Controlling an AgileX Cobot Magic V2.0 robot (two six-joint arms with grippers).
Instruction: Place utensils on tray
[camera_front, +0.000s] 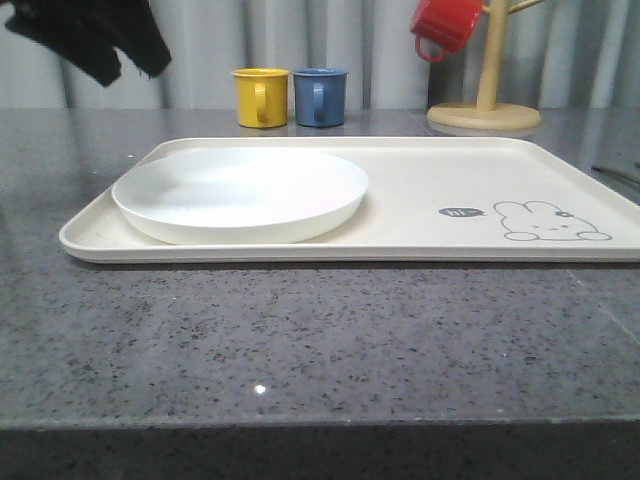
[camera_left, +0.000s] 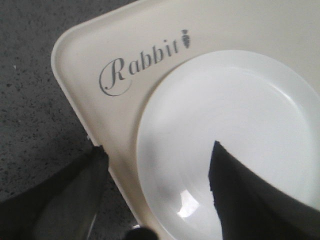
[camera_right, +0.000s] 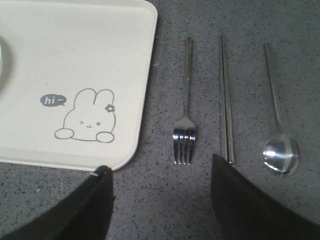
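Note:
The round white plate (camera_front: 240, 192) lies on the left half of the cream tray (camera_front: 420, 200). My left gripper (camera_front: 128, 62) hangs high above the tray's far left corner; in its wrist view it (camera_left: 158, 147) is open and empty over the plate (camera_left: 225, 140) and the "Rabbit" script. The steel fork (camera_right: 186, 110), chopsticks (camera_right: 225, 100) and spoon (camera_right: 277, 125) lie side by side on the grey counter beside the tray's rabbit end (camera_right: 75, 50). My right gripper (camera_right: 160, 164) is open above the counter, just short of the fork's tines, holding nothing.
A yellow mug (camera_front: 260, 97) and a blue mug (camera_front: 320, 96) stand behind the tray. A wooden mug tree (camera_front: 486, 100) with a red mug (camera_front: 445, 25) hanging on it stands at the back right. Grey speckled counter (camera_front: 320, 340) lies in front.

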